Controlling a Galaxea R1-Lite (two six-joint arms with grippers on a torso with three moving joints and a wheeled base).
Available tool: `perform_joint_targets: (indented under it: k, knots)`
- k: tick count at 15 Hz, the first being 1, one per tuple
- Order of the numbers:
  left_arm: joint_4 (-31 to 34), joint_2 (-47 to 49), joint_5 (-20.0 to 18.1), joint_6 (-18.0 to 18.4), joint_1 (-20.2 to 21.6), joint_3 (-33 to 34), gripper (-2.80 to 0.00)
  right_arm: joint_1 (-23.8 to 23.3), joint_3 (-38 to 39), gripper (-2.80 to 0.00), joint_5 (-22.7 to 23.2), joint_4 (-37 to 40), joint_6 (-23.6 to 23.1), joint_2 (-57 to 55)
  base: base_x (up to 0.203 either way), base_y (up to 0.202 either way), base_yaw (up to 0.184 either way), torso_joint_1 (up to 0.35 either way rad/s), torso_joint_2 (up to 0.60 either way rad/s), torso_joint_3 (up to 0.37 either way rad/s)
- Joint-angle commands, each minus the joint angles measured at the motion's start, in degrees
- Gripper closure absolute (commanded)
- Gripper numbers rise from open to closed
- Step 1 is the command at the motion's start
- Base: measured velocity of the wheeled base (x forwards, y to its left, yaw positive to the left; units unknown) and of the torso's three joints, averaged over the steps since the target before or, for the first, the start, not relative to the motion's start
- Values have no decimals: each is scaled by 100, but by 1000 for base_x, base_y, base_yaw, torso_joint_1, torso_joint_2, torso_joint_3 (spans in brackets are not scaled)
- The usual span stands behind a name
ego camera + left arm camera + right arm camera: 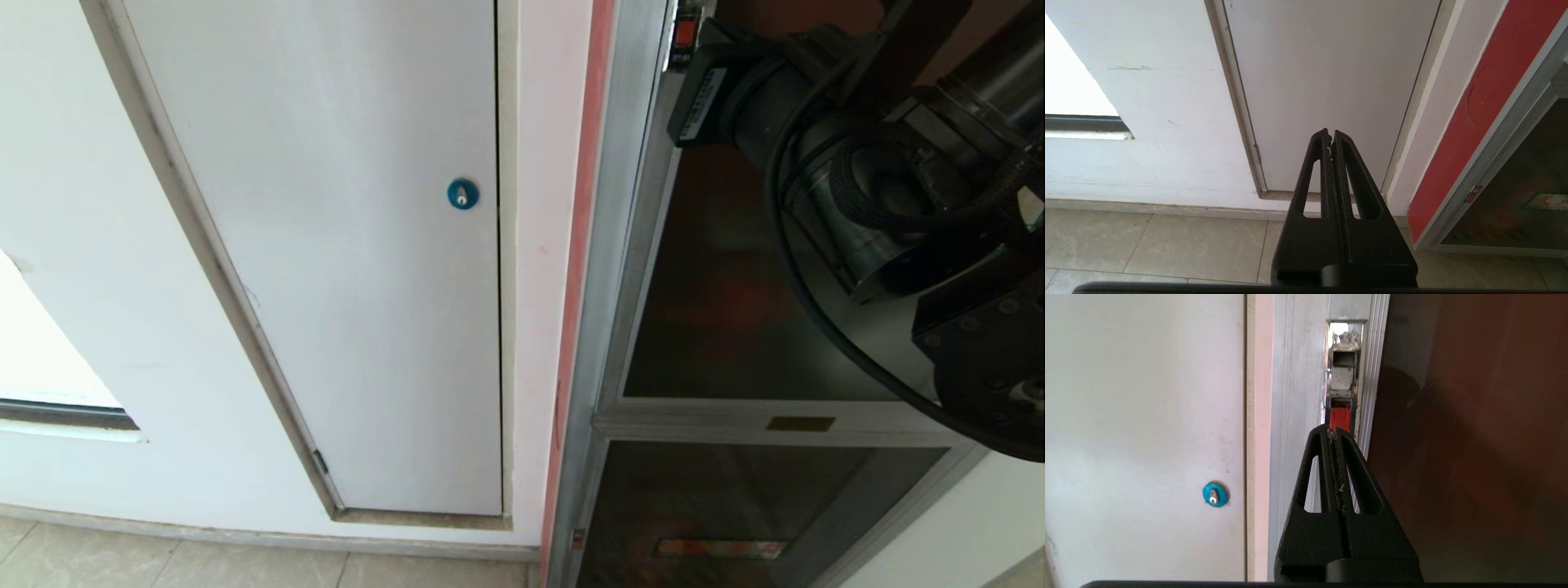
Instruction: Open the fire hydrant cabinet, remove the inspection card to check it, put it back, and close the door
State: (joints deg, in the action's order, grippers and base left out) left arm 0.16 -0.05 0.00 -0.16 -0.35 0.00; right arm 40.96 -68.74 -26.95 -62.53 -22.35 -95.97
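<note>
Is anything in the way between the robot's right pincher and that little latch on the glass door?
Nothing visible is. The shut right gripper points straight at the latch in the door frame's edge.

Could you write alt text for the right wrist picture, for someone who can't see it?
A shut black right pincer points at a red catch set in a slot of the silver cabinet frame. The dark glass door fills one side; a white door with a round blue lock fills the other.
</note>
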Motion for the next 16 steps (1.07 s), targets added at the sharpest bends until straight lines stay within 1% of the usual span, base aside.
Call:
perform_joint_targets:
  k: [1,4,5,10,16]
  knots:
    - [2,5,0,-2,0,9,0,-18,-25,0,-12,5,-15,60,0,0,0,0,0,0]
    - [2,5,0,-2,0,9,0,-88,-55,0,-12,116,-17,42,0,0,0,0,0,0]
    - [2,5,0,-2,0,9,0,-88,-102,-280,-8,116,-15,18,0,0,0,0,0,0]
    - [2,5,0,-2,0,9,0,-180,-521,-280,6,346,-15,-146,0,0,0,0,0,0]
    - [2,5,0,-2,0,9,0,-341,-867,-280,23,382,-14,-369,0,0,0,0,0,0]
